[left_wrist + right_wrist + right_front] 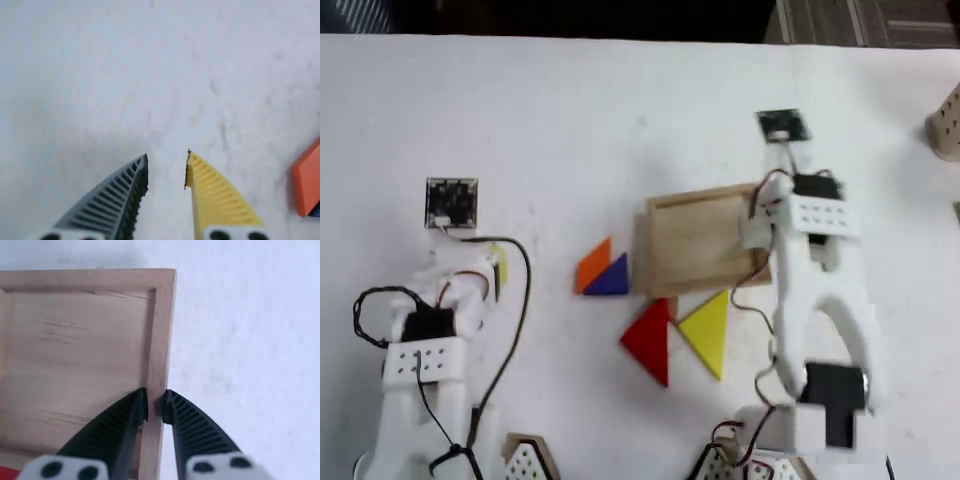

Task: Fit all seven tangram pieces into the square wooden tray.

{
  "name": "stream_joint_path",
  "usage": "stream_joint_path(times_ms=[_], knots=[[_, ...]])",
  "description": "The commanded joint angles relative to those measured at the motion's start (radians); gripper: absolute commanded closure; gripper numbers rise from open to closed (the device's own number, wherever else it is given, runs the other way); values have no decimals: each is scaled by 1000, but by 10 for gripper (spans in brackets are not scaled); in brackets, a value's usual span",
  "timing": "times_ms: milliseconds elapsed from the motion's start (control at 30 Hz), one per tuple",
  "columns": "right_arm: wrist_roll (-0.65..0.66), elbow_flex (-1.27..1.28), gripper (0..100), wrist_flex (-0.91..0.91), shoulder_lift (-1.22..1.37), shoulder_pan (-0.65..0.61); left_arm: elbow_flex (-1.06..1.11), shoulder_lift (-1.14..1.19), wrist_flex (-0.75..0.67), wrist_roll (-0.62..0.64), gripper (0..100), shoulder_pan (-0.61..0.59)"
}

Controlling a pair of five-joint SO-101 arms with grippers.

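Right wrist view: right pincer (155, 406) nipped narrow on one wall of the empty square wooden tray (75, 340).
Judged step: shifting or steadying the tray by that wall. Keep the bite square on the rim and slide it flat on the white surface (570, 120); a one-sided lift would likely tip it. High view: red triangle (650, 340) and yellow triangle (708, 330) lie just beside the tray's near edge. Orange piece (593, 265) and blue triangle (610, 280) touch each other on the side toward the left arm, so avoid shoving them. Left pincer (166, 167) is part-open, holding nothing, above bare surface.
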Motion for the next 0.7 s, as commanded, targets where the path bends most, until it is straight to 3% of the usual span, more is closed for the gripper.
stream_joint_path(times_ms=[0,233,467,667], knots=[[95,-12,981,108,-176,91,-57,2,-29,11,842,-8],[307,239,981,99,-403,312,-57,2,-29,11,842,-4],[479,442,981,-64,-513,570,-46,-1,-31,11,841,-2],[508,575,981,-237,-484,622,-44,-2,-31,11,841,-2]])
